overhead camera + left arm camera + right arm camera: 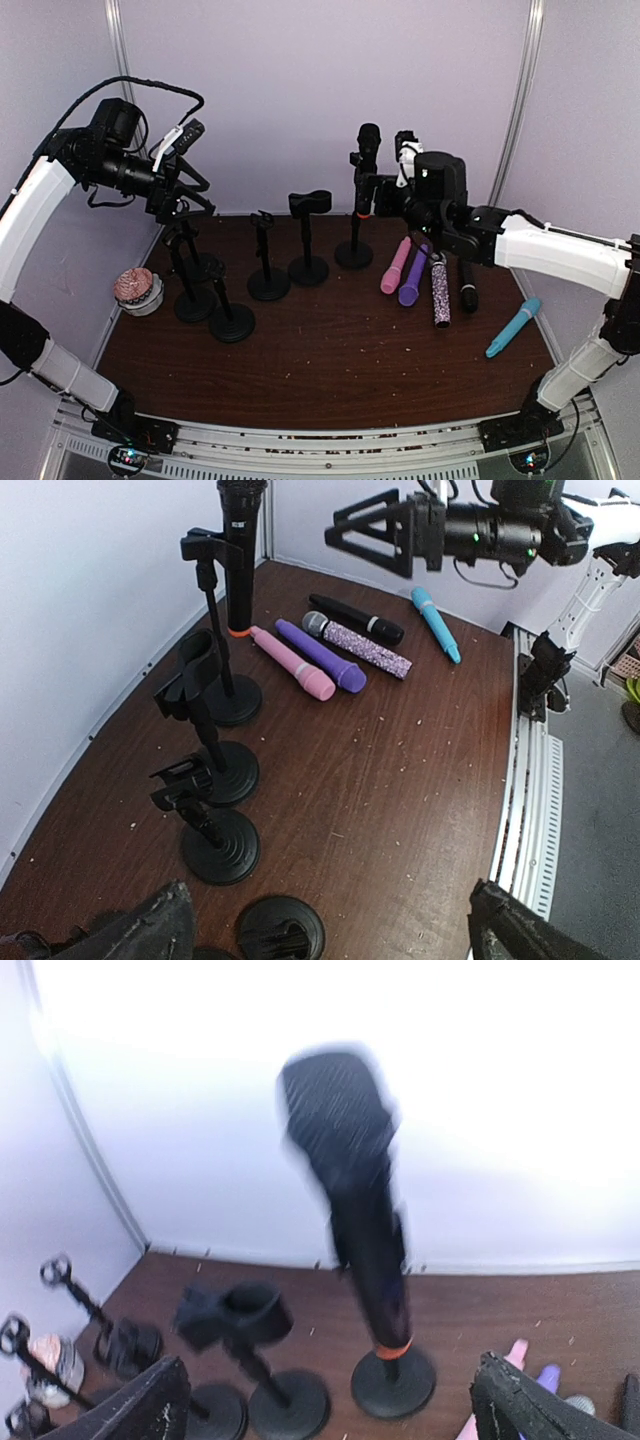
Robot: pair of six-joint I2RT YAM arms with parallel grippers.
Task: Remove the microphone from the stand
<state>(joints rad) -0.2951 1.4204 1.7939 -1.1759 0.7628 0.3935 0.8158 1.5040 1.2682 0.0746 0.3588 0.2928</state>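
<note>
A black microphone (367, 165) with an orange ring stands upright in the clip of a black stand (353, 252) at the back of the table. My right gripper (380, 196) is open and empty, level with the microphone and just to its right, not touching it. In the right wrist view the blurred microphone (350, 1190) stands ahead, above the gap of my open gripper (330, 1405). My left gripper (190, 205) is open and empty, raised high at the far left over empty stands. In the left wrist view the microphone (240, 550) is far from my gripper (330, 930).
Several empty black stands (308, 265) stand left of the occupied one. Pink (396, 266), purple (413, 276), glitter (440, 290), black (468, 287) and blue (513, 327) microphones lie on the table at the right. A pink ball in a white bowl (137, 290) sits at the left edge.
</note>
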